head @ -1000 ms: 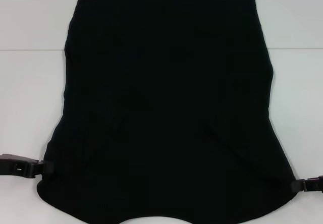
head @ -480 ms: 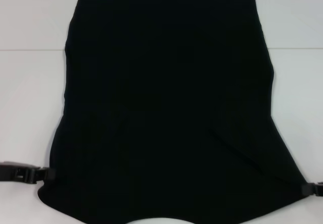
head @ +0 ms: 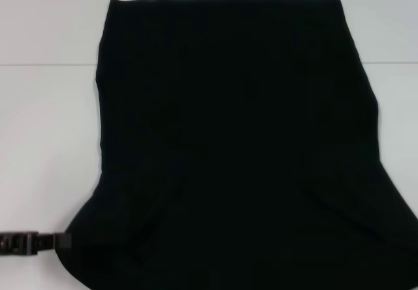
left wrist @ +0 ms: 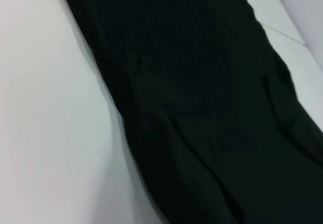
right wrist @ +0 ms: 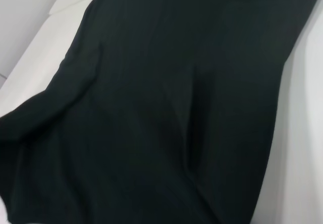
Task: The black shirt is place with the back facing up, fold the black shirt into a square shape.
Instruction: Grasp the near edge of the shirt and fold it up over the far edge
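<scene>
A: Where is the shirt?

B: It lies back up on the white table, filling most of the head view. Its far edge is straight; the near part flares wide and runs out of view at the near and right edges. No lettering shows.

A: How will it handle?

B: Probably light and limp. Soft creases show near the flared corners in both wrist views, so it should drape and sag if lifted. A corner or edge pinch seems the best hold, one on each side to keep the fold even.

A: And the arms?

B: The left gripper reaches in low from the left, its tip at the near left corner of the cloth. It pinches the cloth. The right gripper is out of view.
</scene>
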